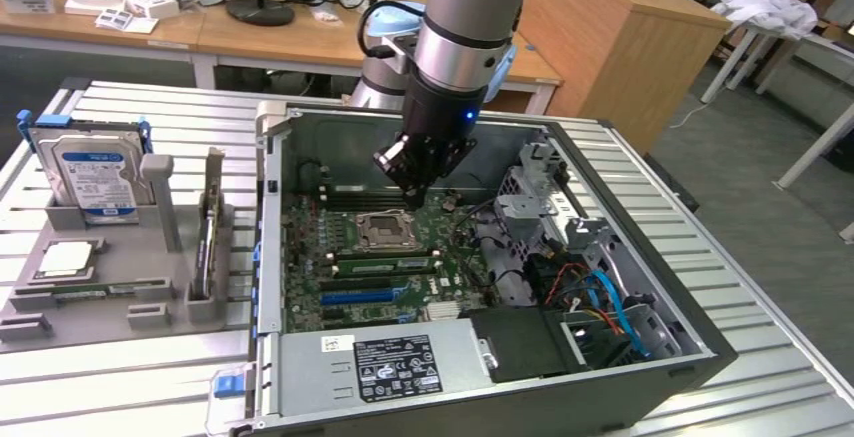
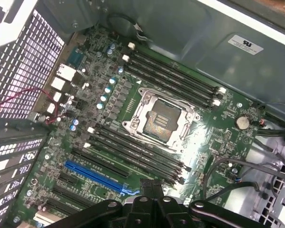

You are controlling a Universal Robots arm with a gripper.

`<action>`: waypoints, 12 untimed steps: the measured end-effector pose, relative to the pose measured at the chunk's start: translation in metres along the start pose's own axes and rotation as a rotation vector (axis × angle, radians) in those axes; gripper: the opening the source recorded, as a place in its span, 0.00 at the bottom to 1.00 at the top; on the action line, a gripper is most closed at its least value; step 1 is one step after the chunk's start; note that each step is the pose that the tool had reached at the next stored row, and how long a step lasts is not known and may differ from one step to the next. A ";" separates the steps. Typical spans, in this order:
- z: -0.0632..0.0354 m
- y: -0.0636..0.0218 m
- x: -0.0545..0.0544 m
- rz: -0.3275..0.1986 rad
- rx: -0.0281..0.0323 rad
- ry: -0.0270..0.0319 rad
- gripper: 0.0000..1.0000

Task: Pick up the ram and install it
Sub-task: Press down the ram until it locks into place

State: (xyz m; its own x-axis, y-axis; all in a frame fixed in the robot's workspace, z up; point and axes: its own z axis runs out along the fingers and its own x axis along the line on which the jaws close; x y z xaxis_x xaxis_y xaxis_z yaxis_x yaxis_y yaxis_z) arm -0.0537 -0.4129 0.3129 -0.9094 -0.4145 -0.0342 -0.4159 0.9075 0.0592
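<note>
The gripper (image 1: 416,195) is inside the open computer case (image 1: 641,357), just above the motherboard (image 1: 350,257). Its fingers are closed together and nothing is held between them. In the exterior view it hangs at about 1 o'clock from the empty CPU socket (image 1: 383,227), over the far memory slots (image 1: 350,195).

In the wrist view, the closed fingertips (image 2: 151,187) stand near the end of the black memory slots (image 2: 133,151) which lie at 7 o'clock from the CPU socket (image 2: 162,118). A second group of black slots (image 2: 173,78) lies on the other side of the socket, at about 1 o'clock. A green ram stick already stands in the nearer group. A blue expansion slot (image 2: 94,175) is beside the nearer group.

The ram (image 1: 91,288) lies flat in the grey fixture tray (image 1: 80,329) on the table, well apart from the gripper, at about 9 o'clock from the case in the exterior view. Just behind it lies a silver processor chip (image 1: 67,258), and a hard drive (image 1: 96,179) stands upright at the far end.
</note>
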 end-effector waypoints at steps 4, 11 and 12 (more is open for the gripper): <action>0.0002 -0.0002 0.000 0.010 -0.0008 -0.0009 0.11; 0.0001 -0.0003 0.000 0.126 0.0032 -0.0078 0.11; 0.0001 -0.0003 0.000 0.142 0.0038 -0.0087 0.11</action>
State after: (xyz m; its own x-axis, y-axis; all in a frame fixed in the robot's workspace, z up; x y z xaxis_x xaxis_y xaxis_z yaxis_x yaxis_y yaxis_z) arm -0.0536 -0.4131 0.3128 -0.9590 -0.2812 -0.0344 -0.2828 0.9573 0.0603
